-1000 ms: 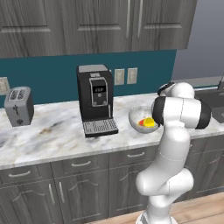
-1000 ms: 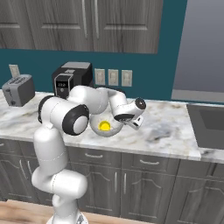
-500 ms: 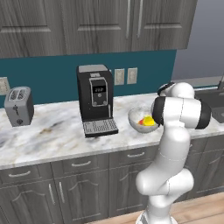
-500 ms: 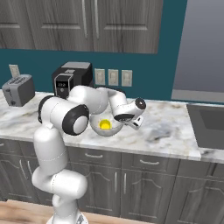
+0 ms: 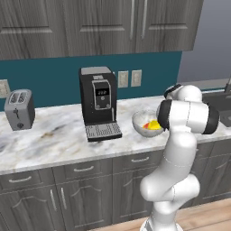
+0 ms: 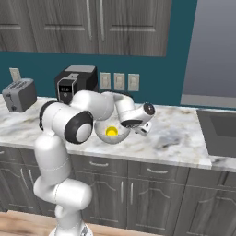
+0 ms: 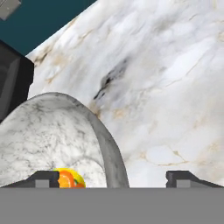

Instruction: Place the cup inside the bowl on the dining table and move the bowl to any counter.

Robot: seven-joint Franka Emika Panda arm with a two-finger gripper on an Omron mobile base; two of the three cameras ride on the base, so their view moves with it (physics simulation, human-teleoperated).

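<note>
Claw (image 7: 112, 177) spread wide astride the bowl (image 7: 57, 135) rim, one tip inside, one outside, gripping nothing. Bowl sits on the table (image 6: 175, 138) beside the coffee machine (image 5: 98, 103), cup (image 6: 111, 132) inside, so the delivery looks done

The white arm rises from its base, bends at a dark elbow joint and reaches forward and low. The gripper (image 7: 113, 177) points steeply down, its two dark fingertips (image 7: 43, 177) spread wide apart, closed on nothing
</note>
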